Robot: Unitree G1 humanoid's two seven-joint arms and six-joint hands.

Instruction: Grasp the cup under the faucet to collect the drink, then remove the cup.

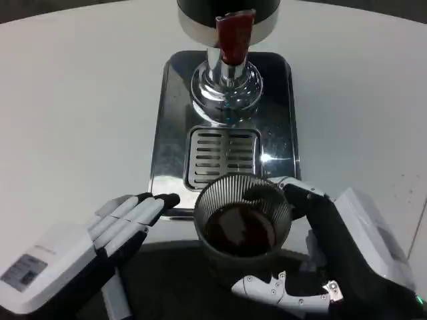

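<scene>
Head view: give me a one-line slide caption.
Right robot hand holds a ribbed cup of dark drink before the dispenser's drip tray; left robot hand waits open alongside.

A white table under bright light, dark beyond its far edge.

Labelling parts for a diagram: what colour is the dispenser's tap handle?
Red: the tap handle shows best in the head view, above the chrome spout.

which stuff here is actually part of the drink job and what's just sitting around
Part of the job:
cup with dark drink, held by the right hand
faucet with red lever
drip tray
left hand, open beside the cup

Just there:
white table
</scene>
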